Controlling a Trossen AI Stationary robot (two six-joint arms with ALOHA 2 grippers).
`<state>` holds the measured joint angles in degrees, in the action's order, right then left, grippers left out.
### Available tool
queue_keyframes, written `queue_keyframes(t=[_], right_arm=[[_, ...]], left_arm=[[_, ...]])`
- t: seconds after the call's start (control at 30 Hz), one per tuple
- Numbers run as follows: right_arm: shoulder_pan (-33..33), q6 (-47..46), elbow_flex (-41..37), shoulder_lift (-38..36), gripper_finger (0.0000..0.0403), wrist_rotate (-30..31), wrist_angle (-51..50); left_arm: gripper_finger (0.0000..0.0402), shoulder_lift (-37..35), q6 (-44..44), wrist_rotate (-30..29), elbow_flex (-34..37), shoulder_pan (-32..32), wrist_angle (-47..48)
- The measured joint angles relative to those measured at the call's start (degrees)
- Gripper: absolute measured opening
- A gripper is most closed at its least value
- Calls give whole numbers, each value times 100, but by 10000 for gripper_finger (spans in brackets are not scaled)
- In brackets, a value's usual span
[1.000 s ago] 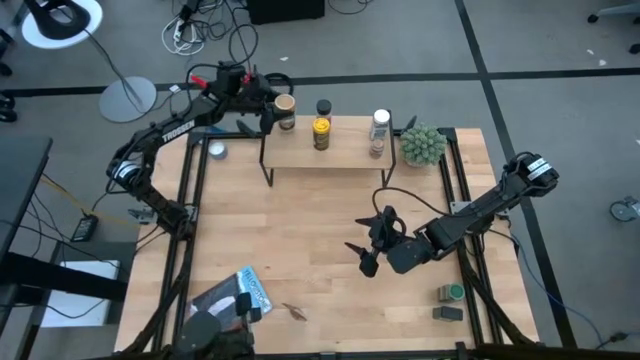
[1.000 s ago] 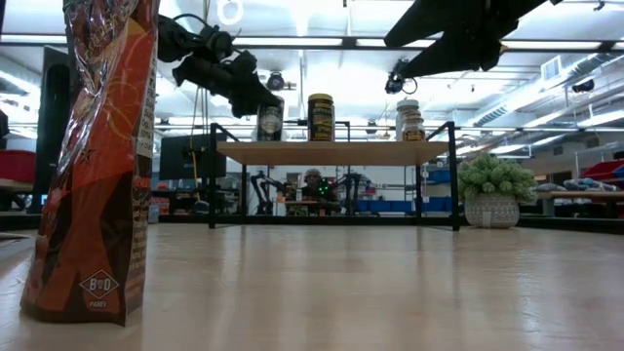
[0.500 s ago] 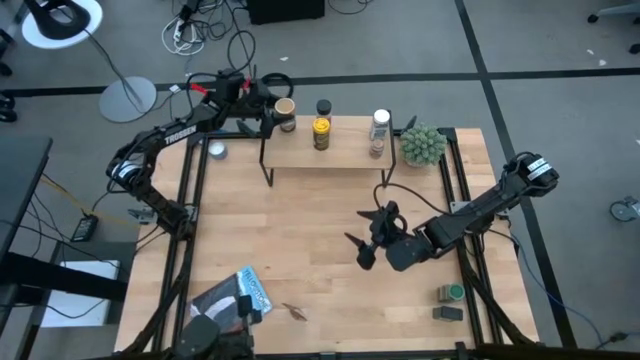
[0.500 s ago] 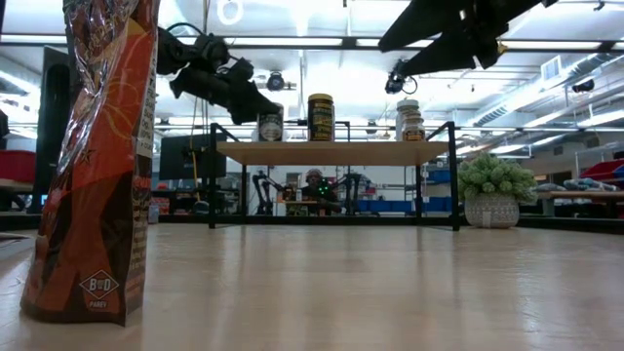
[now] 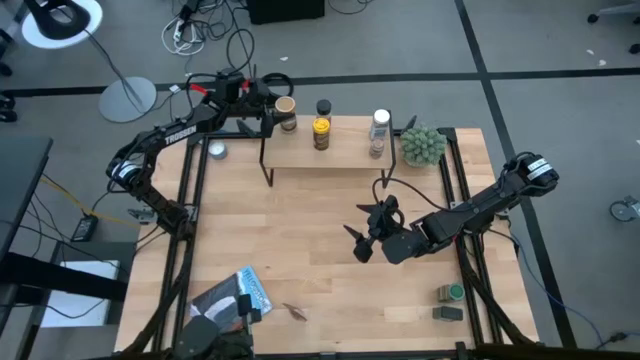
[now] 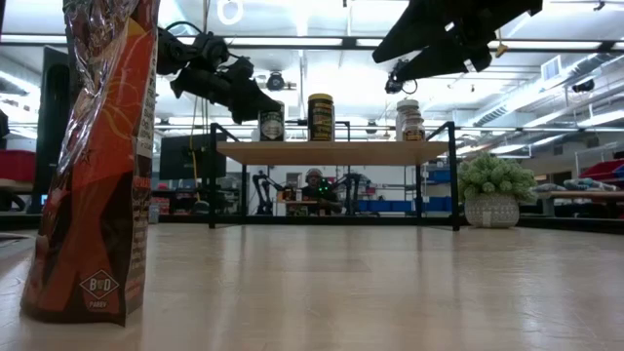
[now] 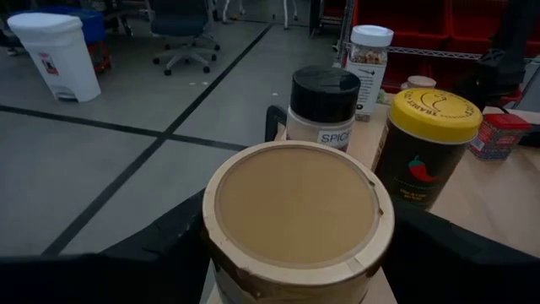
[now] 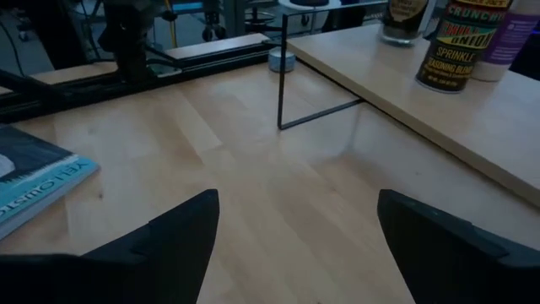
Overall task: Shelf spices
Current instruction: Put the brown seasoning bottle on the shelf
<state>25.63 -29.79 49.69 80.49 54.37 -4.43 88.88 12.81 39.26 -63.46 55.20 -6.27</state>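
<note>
The shelf [image 5: 330, 152] stands at the table's far edge. On it stand a tan-lidded jar [image 5: 285, 110], a black-lidded jar [image 5: 323, 107], a yellow jar [image 5: 321, 132] and a white-capped clear bottle [image 5: 380, 120]. My left gripper [image 5: 268, 108] is open at the shelf's far left corner. Its fingers stand on either side of the tan-lidded jar [image 7: 295, 219], just below the lid. My right gripper [image 5: 362, 238] hangs open in the air over the table's middle right. A green tin [image 5: 455, 292] and a dark tin [image 5: 447, 313] sit by the near right corner.
A potted plant [image 5: 422, 145] stands right of the shelf. A blue-white packet [image 5: 250, 290] and a tall orange snack bag [image 6: 97, 156] are at the near left. A small jar [image 5: 217, 150] sits by the far left rail. Bare wood lies between the shelf and my right gripper.
My left gripper has stayed at the tan-lidded jar, which stays standing on the shelf. My right gripper has moved toward the far edge and slightly left, staying open.
</note>
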Motion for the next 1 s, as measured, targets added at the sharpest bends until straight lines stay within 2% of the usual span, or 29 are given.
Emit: queue_keyframes(t=[0.53, 0.83, 1.0], right_arm=[[-16, 164, 0, 0, 314, 16, 133], [-20, 200, 2, 2, 315, 20, 179], [-20, 200, 2, 2, 313, 16, 180]], left_arm=[[285, 0, -91, -89, 0, 0, 142], [285, 0, -113, -646, 0, 0, -1], [285, 0, -167, -688, 0, -9, -16]])
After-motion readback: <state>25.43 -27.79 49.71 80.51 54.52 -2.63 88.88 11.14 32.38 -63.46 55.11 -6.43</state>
